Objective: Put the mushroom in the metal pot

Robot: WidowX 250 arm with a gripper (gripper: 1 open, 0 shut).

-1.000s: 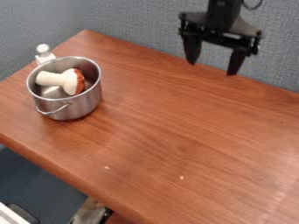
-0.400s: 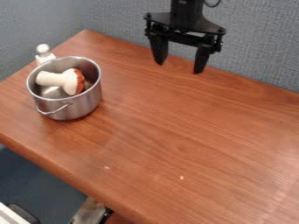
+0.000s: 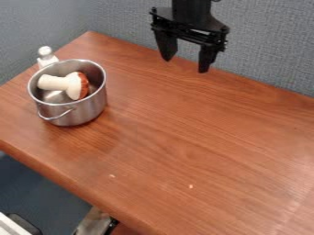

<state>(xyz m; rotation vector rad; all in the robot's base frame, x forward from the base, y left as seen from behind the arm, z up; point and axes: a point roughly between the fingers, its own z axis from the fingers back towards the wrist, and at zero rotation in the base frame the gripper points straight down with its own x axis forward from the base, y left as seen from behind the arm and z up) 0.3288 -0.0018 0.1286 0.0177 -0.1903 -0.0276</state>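
Two things sit together at the worktop's left edge: the metal pot and, inside it, the mushroom. We see the mushroom lying on its side across the pot, its thick cream stem towards the left and its orange-red cap against or close to the right wall. The wire handle hangs down on the near side. Just beyond the pot, towards the worktop's far left corner, we have a small white bottle standing upright.

Farther off, past the worktop's far edge as we look at it, is the gripper, its fingers spread apart with nothing between them. What has changed over the last second is its place: it has shifted leftwards along that far edge, fingers wide the whole way, while the pot, mushroom and bottle have stayed where they were.

For the task, we take that to mean the placing is already done, and the arm's travel alters nothing in it. We would judge that no further grasp is needed; our one care would be to keep the fingers from knocking the bottle or the pot's rim if they come nearer.
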